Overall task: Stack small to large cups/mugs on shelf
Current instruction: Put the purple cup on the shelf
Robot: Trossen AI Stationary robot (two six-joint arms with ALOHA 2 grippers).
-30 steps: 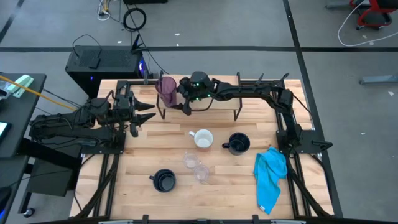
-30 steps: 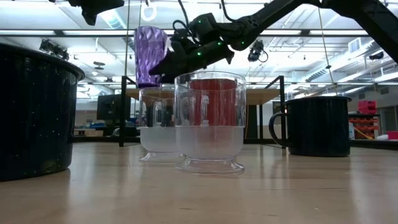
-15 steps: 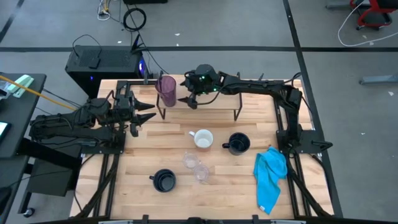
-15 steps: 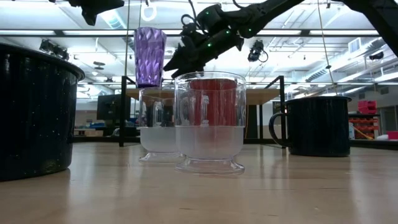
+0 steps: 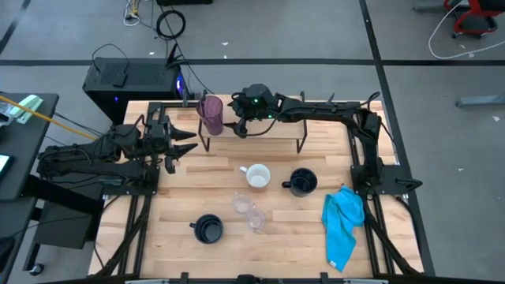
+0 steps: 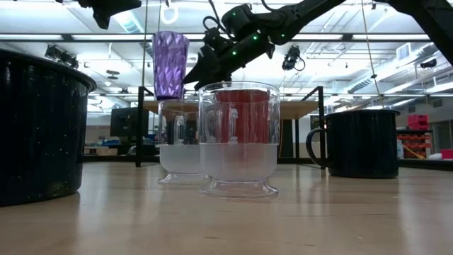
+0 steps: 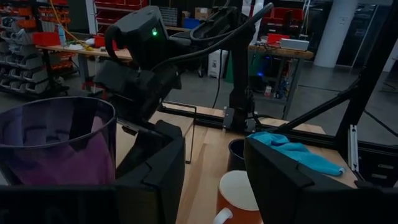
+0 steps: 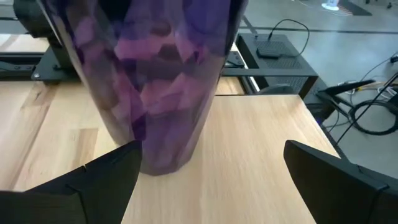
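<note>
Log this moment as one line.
purple tumbler: upright on shelf | right gripper: open beside tumbler | left gripper: open, waiting at table's left

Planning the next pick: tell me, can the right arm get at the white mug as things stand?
Probably yes: the right end effector is open and empty above the shelf, and the white mug stands upright with clear space above it.

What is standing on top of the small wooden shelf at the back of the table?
Only the purple tumbler stands upright on the shelf, near its left end. The right gripper, open, hovers beside the tumbler and covers part of the plank. The other mugs remain on the table.
</note>
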